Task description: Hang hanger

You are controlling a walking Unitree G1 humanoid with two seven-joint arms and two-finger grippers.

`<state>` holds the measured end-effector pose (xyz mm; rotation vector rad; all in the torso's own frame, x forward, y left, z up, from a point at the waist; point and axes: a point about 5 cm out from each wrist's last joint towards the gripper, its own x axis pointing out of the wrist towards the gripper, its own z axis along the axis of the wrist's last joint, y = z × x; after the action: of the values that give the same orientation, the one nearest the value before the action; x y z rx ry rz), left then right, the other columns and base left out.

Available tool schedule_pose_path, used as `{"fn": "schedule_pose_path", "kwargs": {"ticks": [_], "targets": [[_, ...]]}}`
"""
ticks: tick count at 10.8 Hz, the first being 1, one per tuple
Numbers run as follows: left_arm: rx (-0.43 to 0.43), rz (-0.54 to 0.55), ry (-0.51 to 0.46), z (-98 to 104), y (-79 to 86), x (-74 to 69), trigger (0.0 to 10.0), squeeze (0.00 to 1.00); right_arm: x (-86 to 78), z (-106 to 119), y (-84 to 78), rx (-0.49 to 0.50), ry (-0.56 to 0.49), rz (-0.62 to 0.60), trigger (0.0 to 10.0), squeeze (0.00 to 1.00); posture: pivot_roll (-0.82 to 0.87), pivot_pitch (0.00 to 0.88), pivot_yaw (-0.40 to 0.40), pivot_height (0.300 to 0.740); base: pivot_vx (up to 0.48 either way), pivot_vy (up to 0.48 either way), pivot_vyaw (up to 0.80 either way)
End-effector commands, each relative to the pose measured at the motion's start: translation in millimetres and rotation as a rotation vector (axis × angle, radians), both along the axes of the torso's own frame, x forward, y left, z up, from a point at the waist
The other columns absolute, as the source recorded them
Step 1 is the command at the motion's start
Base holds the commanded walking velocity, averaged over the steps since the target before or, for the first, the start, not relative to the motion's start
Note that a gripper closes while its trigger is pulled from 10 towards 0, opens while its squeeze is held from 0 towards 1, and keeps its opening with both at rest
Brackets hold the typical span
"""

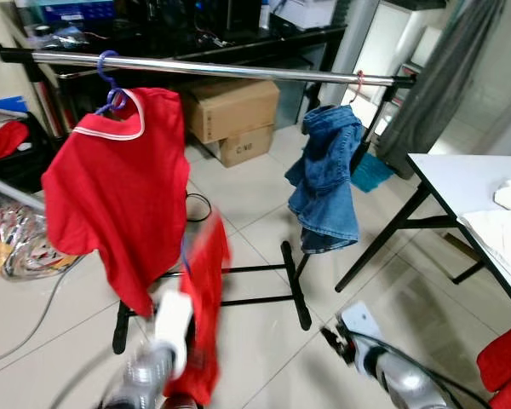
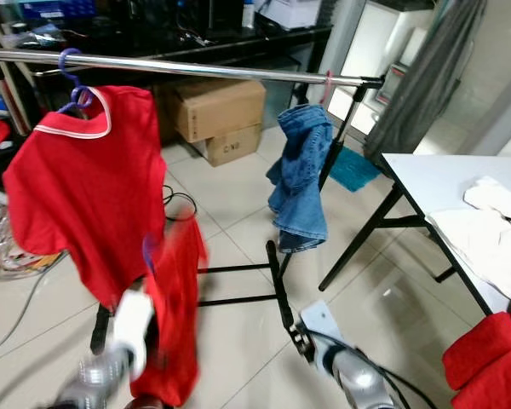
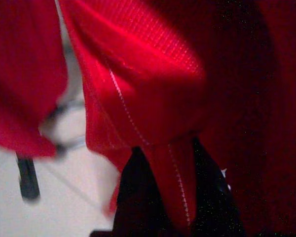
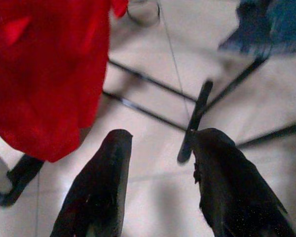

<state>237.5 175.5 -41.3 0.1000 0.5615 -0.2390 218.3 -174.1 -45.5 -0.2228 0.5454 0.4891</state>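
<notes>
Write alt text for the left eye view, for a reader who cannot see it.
A red shirt on a purple hanger hangs from a chrome rail, with a denim garment hanging farther right. Below, the blurred left gripper lifts a second red garment; the right gripper is low over the tiled floor, beside a white table.

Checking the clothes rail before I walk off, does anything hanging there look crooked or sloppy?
Yes. The denim garment hangs bunched and lopsided near the rail's right end, not spread out. The red shirt on its purple hanger sits tilted. A second red garment is in the left claw, not yet hung.
</notes>
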Motion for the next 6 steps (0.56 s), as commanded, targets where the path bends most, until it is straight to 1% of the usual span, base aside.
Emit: {"fn": "schedule_pose_path", "kwargs": {"ticks": [1,2,3,5,6], "targets": [[-0.014,-0.01,-0.056,8.0,-0.6,8.0,10.0,0.0,5.9,6.4,-8.0,0.004,-0.037,-0.02,10.0,0.0,0.12,0.0,-0.116,0.74,0.0,0.0,0.0],[-0.001,-0.015,-0.058,8.1,1.7,7.4,10.0,0.0,6.2,6.9,-7.1,0.007,-0.041,-0.013,10.0,0.0,0.12,0.0,-0.116,0.74,0.0,0.0,0.0],[0.002,-0.021,-0.089,11.9,3.3,10.1,10.0,0.0,8.8,9.7,-4.2,0.016,-0.063,0.002,10.0,0.0,0.13,0.0,-0.118,0.74,0.0,0.0,0.0],[-0.033,-0.02,-0.177,23.3,3.5,17.1,10.0,0.0,18.1,22.6,4.0,0.08,-0.151,0.036,10.0,0.0,0.14,0.0,-0.119,0.74,0.0,0.0,0.0],[-0.047,-0.019,-0.206,25.9,3.1,16.9,10.0,0.0,21.1,28.7,8.7,0.114,-0.188,0.061,10.0,0.0,0.14,0.0,-0.119,0.74,0.0,0.0,0.0]]}}
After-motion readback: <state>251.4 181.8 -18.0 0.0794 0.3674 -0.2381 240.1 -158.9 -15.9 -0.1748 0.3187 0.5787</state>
